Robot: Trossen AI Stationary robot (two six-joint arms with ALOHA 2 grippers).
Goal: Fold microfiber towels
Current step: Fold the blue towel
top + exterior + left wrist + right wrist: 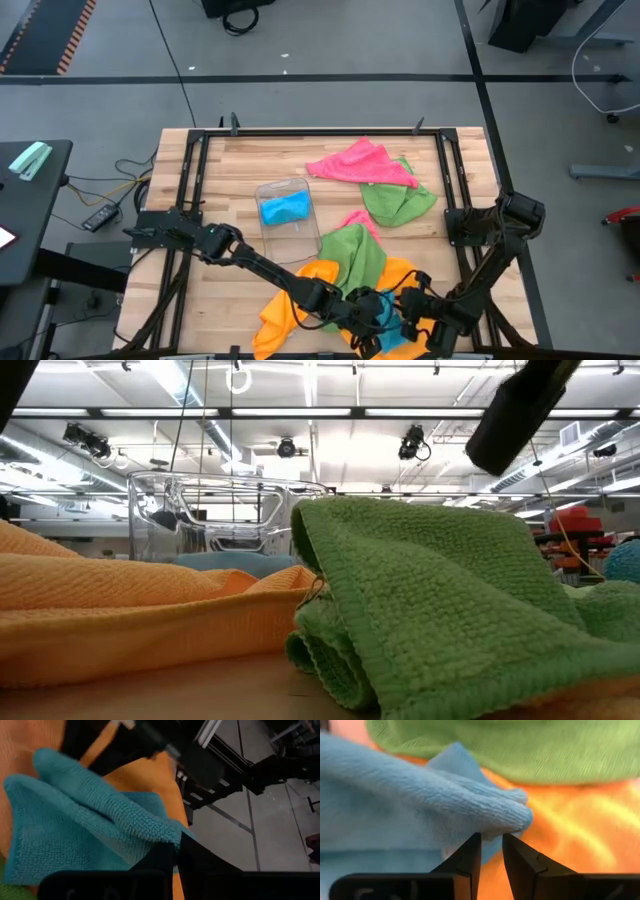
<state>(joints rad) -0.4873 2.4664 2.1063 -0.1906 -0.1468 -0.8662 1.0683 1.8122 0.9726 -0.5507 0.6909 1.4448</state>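
Observation:
A sky-blue towel (388, 322) lies bunched on the orange towel (290, 305) at the table's near edge, between my two grippers. My left gripper (175, 852) reaches it from the left and is shut on it. My right gripper (491, 840) comes from the right, its fingers close together at a rolled fold of the same towel. A green towel (358, 255) lies folded over on the orange one, with a pink one (357, 218) showing beneath its far side. Farther back lie another pink towel (360, 162) and another green one (400, 200). My left gripper pinches a corner of the blue towel (172, 836) between its two fingers; the fingers hide how many layers. The cloth spreads away from the tips, slack, over the orange towel. My right gripper has the end of a thick rolled fold of the blue towel (517, 820) at its fingertips (476, 842), slanting down from my left gripper's side. The fold rests on the orange towel.
A small clear plastic tray (302, 225) stands mid-table with a blue cloth (284, 208) inside it. The black frame rails (196, 180) run along the table's left, right and far sides. Bare wood (240, 160) shows at the far left.

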